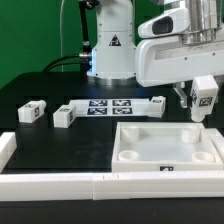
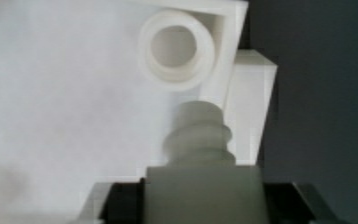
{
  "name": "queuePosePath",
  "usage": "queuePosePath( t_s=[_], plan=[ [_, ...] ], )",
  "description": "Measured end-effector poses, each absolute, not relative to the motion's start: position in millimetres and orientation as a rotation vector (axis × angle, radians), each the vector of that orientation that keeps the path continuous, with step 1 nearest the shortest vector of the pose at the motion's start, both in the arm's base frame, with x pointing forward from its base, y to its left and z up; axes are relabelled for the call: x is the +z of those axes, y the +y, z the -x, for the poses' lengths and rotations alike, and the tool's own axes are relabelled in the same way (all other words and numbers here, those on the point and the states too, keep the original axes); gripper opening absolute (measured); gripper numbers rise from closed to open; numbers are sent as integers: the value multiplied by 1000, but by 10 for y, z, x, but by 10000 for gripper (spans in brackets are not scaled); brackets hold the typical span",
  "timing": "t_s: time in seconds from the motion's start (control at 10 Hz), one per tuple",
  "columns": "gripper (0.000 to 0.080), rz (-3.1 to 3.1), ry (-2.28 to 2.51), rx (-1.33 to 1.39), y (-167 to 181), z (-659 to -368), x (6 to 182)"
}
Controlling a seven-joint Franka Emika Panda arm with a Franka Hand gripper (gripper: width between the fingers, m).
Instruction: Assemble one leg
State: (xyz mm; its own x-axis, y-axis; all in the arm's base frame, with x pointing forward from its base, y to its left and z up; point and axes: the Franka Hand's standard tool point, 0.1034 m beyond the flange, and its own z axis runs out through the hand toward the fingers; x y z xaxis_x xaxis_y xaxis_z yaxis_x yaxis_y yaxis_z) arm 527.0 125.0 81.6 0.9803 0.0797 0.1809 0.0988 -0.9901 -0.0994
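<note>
This is a robotics lab, set up as a test rig. A white arm (image 1: 112,45) stands at the back of a black counter (image 1: 40,140), with a plain green screen (image 1: 30,35) behind it. The marker board (image 1: 108,107) lies flat there, its black-and-white square tags facing up. A loose leg (image 1: 33,112) carries such a tag too. A white rail (image 1: 60,186) borders the near edge.

- Bare table (image 1: 40,140) lies open between the front rail (image 1: 100,185) and a loose leg (image 1: 32,112) with its neighbour (image 1: 66,116).
- The base (image 1: 110,55) blocks the room behind the marker board (image 1: 108,107).
- A third leg (image 1: 158,101) stands just beside that board's end.
- Raised rims ring the panel (image 1: 150,140). The gripper (image 1: 197,113), clamped on a held leg (image 1: 205,90), hangs over its far corner.
</note>
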Motion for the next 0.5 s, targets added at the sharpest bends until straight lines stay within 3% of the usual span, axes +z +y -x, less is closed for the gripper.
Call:
queuePosePath(
  t_s=[0.3,0.4,0.5],
  plan=[
    [294,2952,-153,-754,1079,-5395,833],
    [294,2940,-152,-802,1091,-5424,723],
    [294,2964,-170,-675,1153,-5453,652]
  ],
)
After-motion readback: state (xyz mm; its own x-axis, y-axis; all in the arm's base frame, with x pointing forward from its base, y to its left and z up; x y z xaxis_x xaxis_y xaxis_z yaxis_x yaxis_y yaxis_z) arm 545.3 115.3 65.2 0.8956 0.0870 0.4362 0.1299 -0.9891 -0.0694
